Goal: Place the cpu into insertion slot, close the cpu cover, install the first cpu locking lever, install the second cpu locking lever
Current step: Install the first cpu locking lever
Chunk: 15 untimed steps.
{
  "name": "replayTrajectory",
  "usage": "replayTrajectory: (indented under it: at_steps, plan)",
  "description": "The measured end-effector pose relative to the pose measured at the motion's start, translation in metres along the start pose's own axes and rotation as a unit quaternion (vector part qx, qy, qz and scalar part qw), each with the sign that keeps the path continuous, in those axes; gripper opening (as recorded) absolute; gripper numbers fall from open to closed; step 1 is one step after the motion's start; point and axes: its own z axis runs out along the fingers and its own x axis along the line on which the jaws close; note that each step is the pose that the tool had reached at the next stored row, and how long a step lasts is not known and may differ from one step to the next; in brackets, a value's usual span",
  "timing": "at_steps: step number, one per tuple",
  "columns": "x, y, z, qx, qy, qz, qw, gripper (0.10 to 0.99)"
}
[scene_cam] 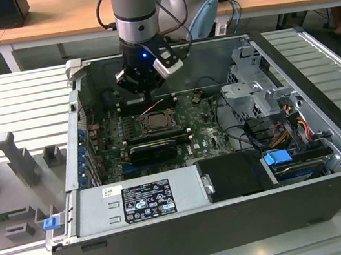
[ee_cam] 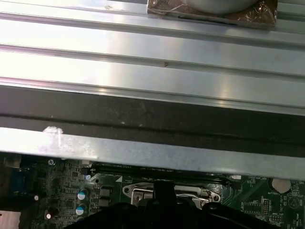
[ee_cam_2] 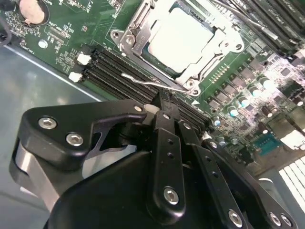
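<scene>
1. The open computer case [scene_cam: 330, 140] lies on the ribbed table [scene_cam: 15, 101].
2. The cpu cover [ee_cam_2: 138, 36] lies shut and flat on the insertion slot [scene_cam: 156, 122], framing the cpu [ee_cam_2: 178, 38]; one lever [ee_cam_2: 152, 82] runs along its edge.
3. The end effector [ee_cam_2: 162, 107], fingers pressed together and empty, hovers just above that lever, beside the memory slots [ee_cam_2: 119, 71].

The cpu [ee_cam_2: 180, 39], pale silver and square, is seated flat in the insertion slot [ee_cam_2: 224, 29], at twelve o'clock in the second wrist view. The cpu cover [ee_cam_2: 138, 31], a silver metal frame, is closed down around it. A thin wire locking lever [ee_cam_2: 143, 80] is seen along the frame's six o'clock edge.
</scene>
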Motion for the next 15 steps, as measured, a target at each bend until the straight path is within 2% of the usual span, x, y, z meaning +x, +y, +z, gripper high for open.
replayTrajectory:
  at_steps: [6, 11, 15]
  plan:
    - [-0.0025, 0.0008, 0.0072, -0.0016, -0.0001, 0.0, 1.0, 0.106]
    - [-0.0049, 0.004, 0.0093, -0.003, -0.0003, 0.0, 1.0, 0.106]
    - [-0.0067, 0.004, 0.01, -0.003, -0.0003, 0.0, 1.0, 0.106]
